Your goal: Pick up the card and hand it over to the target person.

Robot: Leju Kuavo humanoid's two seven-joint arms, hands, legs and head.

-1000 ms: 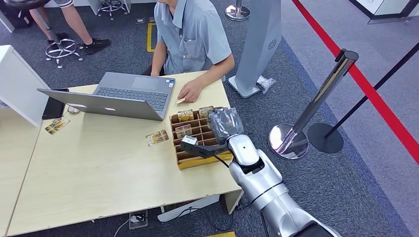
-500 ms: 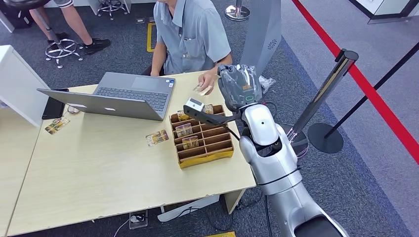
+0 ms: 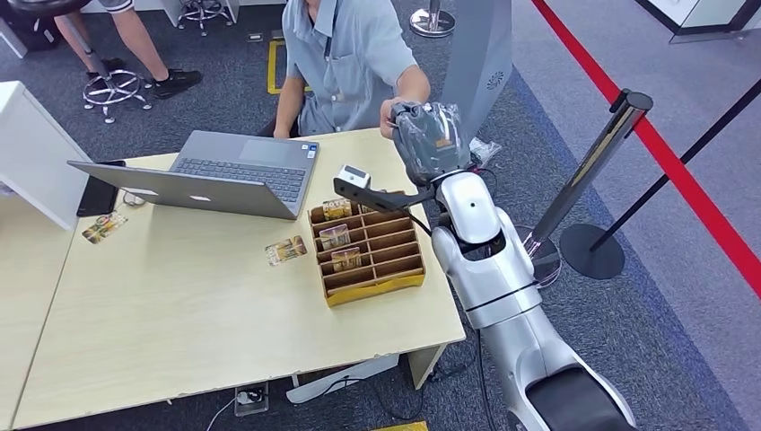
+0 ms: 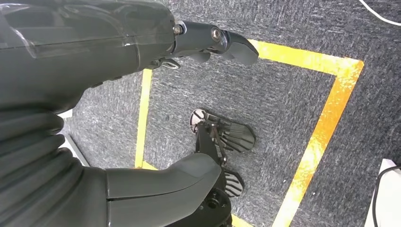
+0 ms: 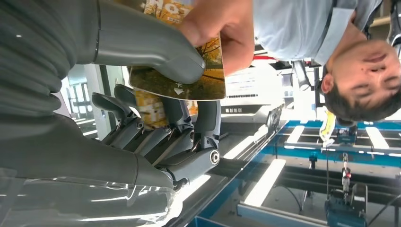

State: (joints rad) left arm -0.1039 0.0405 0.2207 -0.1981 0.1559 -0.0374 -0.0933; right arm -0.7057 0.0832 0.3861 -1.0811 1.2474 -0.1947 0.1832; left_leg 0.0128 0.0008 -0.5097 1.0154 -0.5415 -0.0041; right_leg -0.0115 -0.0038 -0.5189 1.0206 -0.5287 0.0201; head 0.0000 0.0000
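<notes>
Silver and raised, the right arm reached up from about 5 o'clock in the head view, carrying the right hand (image 3: 429, 139) beyond the far edge of the pale wooden surface (image 3: 179, 314), close to the seated person (image 3: 345, 54) in the grey-blue shirt. In the right wrist view, the right hand pinched the card (image 5: 189, 80), printed in autumn yellows, between its thick grey thumb and the darker fingers (image 5: 156, 130) beneath it. The person's hand (image 5: 222, 28) gripped the same card at its far end, so both held it at once, well above the surface.

On the surface, the wooden compartment tray (image 3: 368, 256) stood near the 3 o'clock edge, with several more cards standing in its slots. A single loose card (image 3: 285, 250) lay flat just beside the tray at its 9 o'clock side. An open grey laptop (image 3: 215, 175) sat toward 11 o'clock, and a dark phone (image 3: 97, 193) lay further toward 9 o'clock beside a small printed item (image 3: 105, 226).

The left hand (image 4: 118, 94) hung over grey carpet (image 4: 283, 94) marked with yellow tape (image 4: 326, 127); its fingers (image 4: 227, 42) were apart from the thumb and held nothing.
</notes>
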